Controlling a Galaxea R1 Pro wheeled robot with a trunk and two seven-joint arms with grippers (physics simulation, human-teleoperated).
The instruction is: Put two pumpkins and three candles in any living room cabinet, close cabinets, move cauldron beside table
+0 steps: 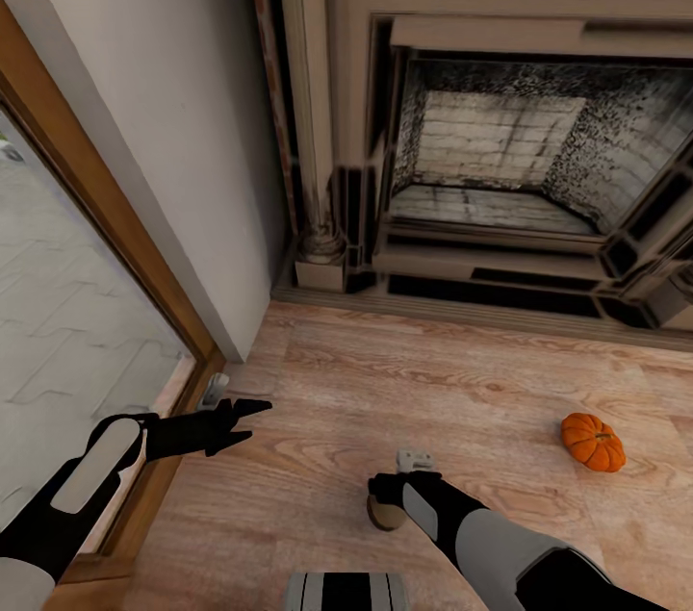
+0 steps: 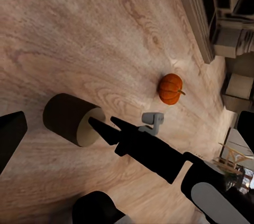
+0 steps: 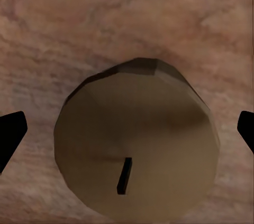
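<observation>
Right pincer (image 3: 127, 134) spread wide, straddling the candle (image 3: 137, 145) from above; we should drop lower, stay centred, then squeeze. Left pincer (image 1: 252, 420) released.

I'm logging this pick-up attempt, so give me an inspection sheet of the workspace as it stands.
Surface: wooden floor, bare planks.
Job's things: pumpkin on the floor to the right; candle upright under the right hand.
Clutter: nothing seen.
Hands: right hand open above the candle, fingers either side, not touching; left hand open, empty, near the glass door.
Cables: nothing seen.
Surroundings: fireplace ahead, white wall.
</observation>
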